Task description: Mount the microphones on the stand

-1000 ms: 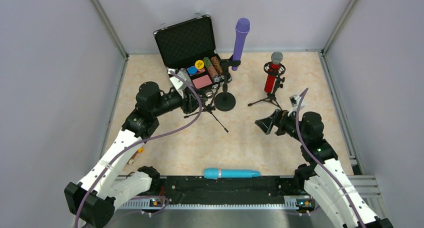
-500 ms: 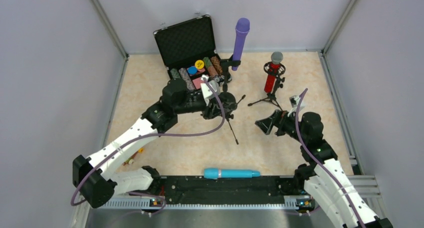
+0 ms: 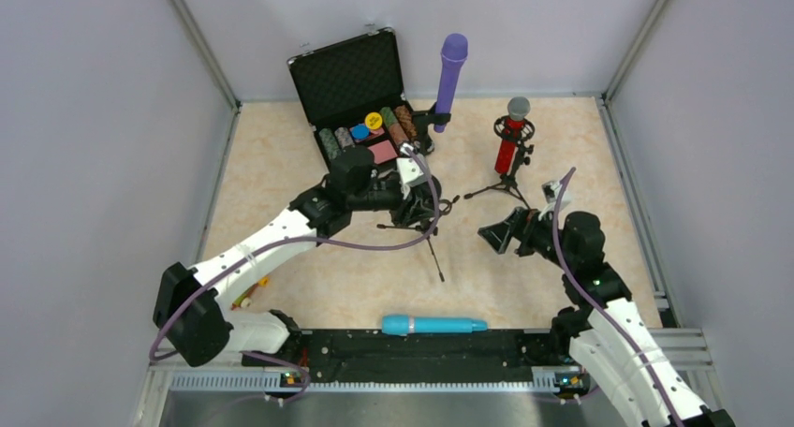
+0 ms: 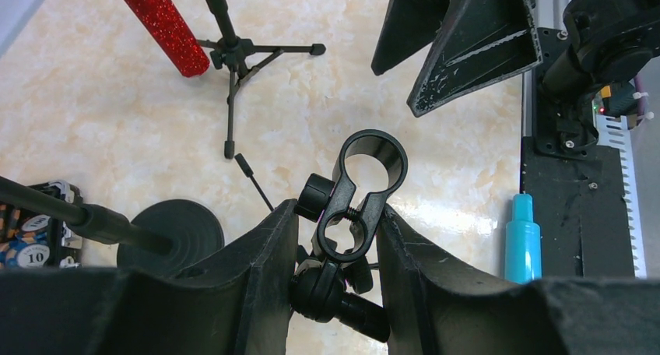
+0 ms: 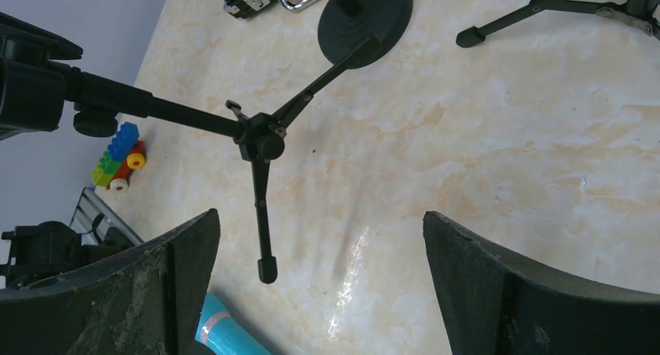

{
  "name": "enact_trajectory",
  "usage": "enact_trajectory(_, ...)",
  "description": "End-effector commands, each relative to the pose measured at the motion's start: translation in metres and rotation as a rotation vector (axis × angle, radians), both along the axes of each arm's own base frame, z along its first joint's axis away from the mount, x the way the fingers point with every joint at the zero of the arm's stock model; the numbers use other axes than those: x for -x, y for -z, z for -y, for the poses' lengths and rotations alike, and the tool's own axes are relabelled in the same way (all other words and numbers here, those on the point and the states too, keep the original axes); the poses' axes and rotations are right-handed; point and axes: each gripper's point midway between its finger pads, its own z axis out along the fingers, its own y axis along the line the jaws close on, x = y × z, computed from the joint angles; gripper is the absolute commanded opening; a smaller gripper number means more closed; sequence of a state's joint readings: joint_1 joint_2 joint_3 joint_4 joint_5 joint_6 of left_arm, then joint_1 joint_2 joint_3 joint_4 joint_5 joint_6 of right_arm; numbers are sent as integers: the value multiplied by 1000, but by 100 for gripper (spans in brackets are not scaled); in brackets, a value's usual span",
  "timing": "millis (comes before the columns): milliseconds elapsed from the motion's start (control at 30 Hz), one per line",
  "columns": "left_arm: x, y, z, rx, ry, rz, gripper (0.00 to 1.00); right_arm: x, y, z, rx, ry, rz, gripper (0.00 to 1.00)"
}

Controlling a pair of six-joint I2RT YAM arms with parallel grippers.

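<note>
Purple microphone [image 3: 451, 66], glittery red microphone [image 3: 507, 154], light blue microphone [image 3: 433, 325], black stand [image 4: 359, 207]

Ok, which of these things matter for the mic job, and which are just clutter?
Job: purple microphone and red microphone, already mounted; blue microphone, lying loose; empty tripod stand, clamped in left gripper.
Clutter: open chip case; toy bricks.

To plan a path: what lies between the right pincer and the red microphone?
The top view shows only its tripod's legs there, over bare table.
</note>
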State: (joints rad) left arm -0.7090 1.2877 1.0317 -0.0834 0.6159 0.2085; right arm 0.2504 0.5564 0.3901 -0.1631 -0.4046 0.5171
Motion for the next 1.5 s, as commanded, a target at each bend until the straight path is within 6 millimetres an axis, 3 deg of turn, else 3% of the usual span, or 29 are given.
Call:
enact_trajectory(0,-10,-33,13,80,11,93,0,-4,-6,2,-3,13,32,99)
enact_trajectory(433,-25,7,22,10,-2,24,0,-2,-1,3,2,15,26,99)
enact_trajectory(833,-52,18,14,8,-189,-9,0,-2,-2,3,0,17,32,99)
enact_trajectory(1067,-56,26,16,-2,-213,-45,0,-3,-1,3,0,18,31,99)
enact_trajectory(1133,-58,27,16,-9,-222,-51,8,-3,0,3,2,19,29,99)
enact_trajectory(1267,-59,28,17,-22,-218,-64,40,-4,-2,3,0,16,33,99)
enact_trajectory(1467,-59,21,19,-5,-217,-68,74,-5,-1,2,2,15,30,99)
